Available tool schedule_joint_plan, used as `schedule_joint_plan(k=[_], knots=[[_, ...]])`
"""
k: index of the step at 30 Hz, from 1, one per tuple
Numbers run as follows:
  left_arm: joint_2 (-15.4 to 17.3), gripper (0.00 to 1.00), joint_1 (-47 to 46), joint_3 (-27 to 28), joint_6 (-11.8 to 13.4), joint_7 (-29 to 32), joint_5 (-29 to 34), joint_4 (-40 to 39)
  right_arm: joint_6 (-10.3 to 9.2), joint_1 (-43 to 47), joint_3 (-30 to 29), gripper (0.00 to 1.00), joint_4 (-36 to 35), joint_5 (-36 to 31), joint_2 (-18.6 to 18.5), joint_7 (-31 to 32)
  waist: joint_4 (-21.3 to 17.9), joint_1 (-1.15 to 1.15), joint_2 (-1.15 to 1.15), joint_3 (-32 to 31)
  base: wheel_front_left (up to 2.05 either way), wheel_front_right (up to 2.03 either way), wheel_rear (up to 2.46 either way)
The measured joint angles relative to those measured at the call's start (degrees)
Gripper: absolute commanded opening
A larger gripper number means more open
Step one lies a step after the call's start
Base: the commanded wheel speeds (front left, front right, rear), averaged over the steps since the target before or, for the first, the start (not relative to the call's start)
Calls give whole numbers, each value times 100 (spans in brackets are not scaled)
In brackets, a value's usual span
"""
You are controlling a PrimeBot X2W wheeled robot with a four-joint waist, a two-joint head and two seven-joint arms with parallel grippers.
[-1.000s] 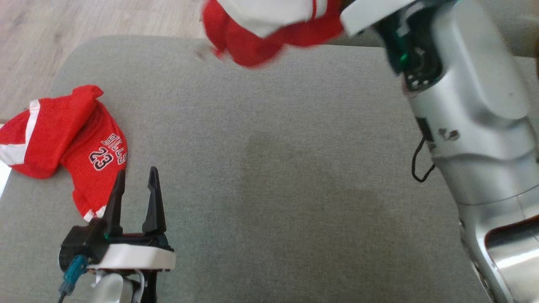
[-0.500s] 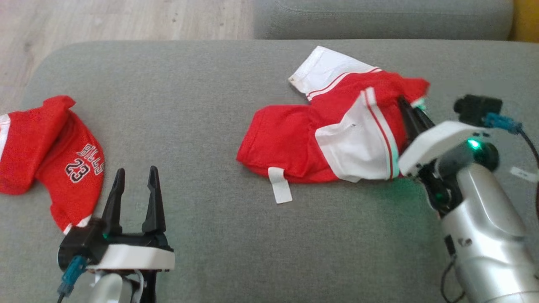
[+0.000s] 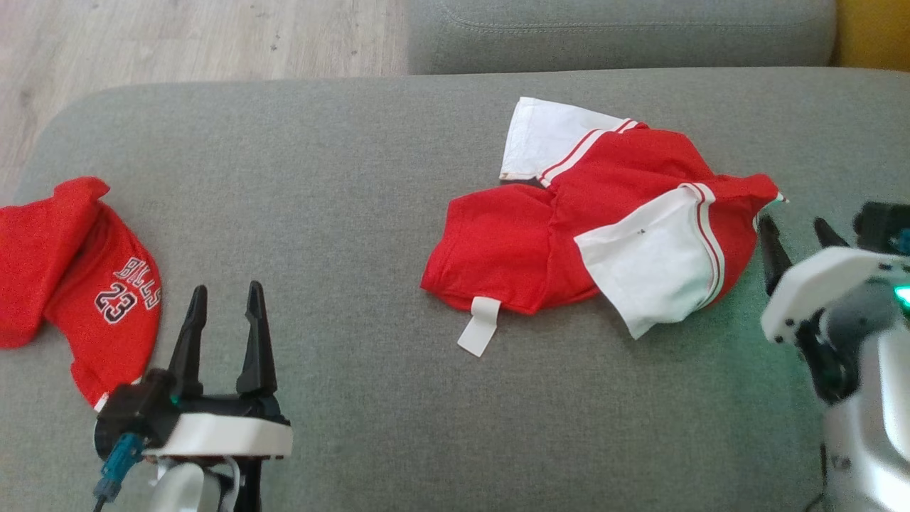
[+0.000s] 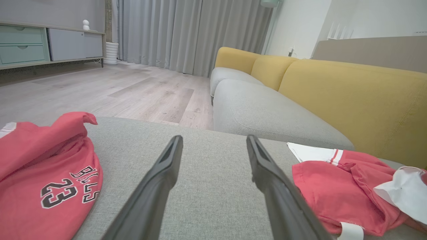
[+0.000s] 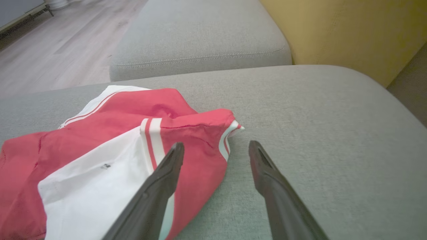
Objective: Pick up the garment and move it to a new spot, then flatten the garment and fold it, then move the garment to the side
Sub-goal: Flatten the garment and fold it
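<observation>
The crumpled red-and-white fabric garment lies in a loose heap on the wide grey upholstered cushion, just beside the right claw and on that claw's left. The right claw is spread wide with nothing between its two dark fingers, and the head view shows the left fingertip right at the nearest red edge of the cloth. In the right wrist view the garment's pointed corner, trimmed with white stripes, sits just ahead of the gap between the fingers and toward the right finger. In that view the left finger crosses in front of the red edge and the right finger stands over bare grey fabric. I cannot tell whether the left finger brushes the cloth. A large white panel with a red-striped border lies on top of the heap on the side nearest this claw. A second white panel pokes out at the far side, and a small white tag hangs from the red hem on the side away from the claw. The left claw is spread too and holds nothing. It hangs over the cushion well apart from the garment, which lies off to its right. Close on its left is a second piece of clothing, a red jersey printed with the number 23, bunched up near the cushion's edge.
</observation>
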Motion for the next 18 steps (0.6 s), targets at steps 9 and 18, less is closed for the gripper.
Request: schedule_joint_plan(k=[9, 18], knots=[[20, 100, 75, 0, 8, 0, -3, -64, 0, 1458, -126, 100, -3489, -199, 289, 1217, -54, 0, 0, 80, 0, 0, 0], [30, 100, -5, 1, 25, 0, -46, -67, 0, 1513, 2093, 100, -2941, -483, 345, 1248, -35, 0, 0, 283, 0, 0, 0]])
